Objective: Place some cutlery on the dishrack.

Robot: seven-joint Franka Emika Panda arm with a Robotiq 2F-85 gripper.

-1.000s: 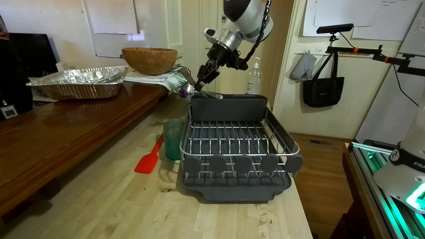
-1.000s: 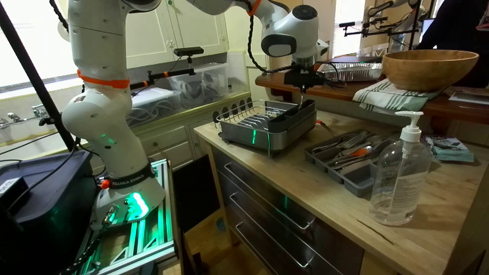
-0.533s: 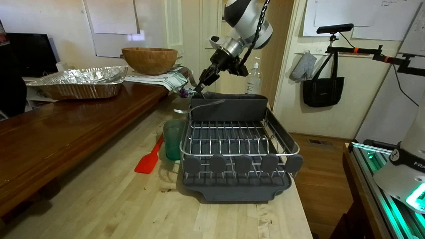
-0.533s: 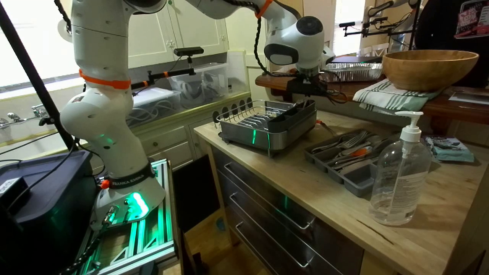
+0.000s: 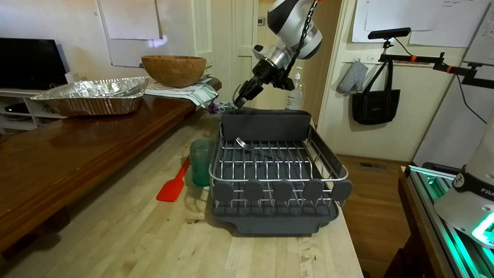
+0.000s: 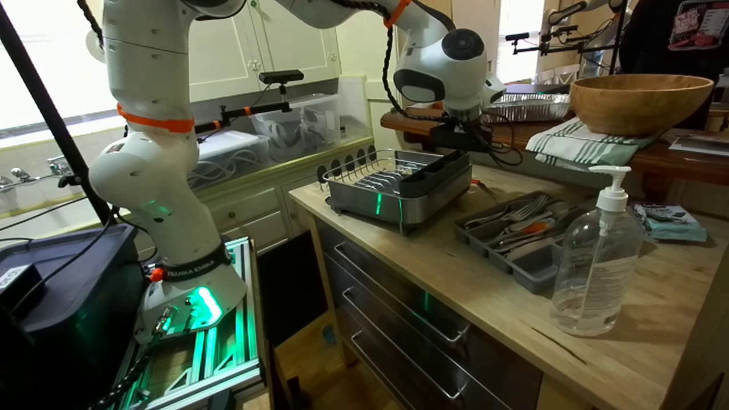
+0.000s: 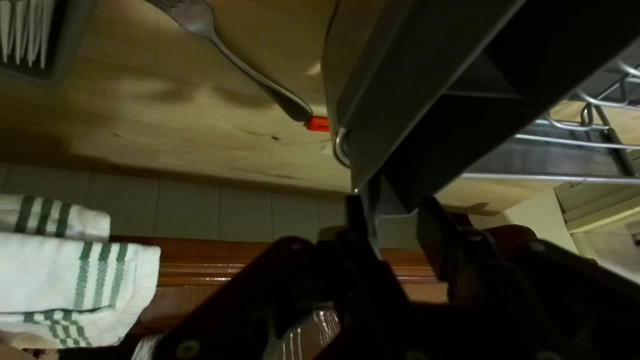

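Slender silvery fork (image 5: 244,145) aslant in the wire-ribbed grey plastic dishrack (image 5: 276,226), black claw (image 7: 391,206) spread apart

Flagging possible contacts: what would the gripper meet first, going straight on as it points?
The gripper would probably meet the dark grey compartmented holder on the dishrack, at one end; depth is unclear.

Fork (image 5: 243,144) in dishrack (image 5: 276,226); cup (image 5: 200,163), spatula (image 5: 175,183) on table (image 5: 135,231) beside dishrack.
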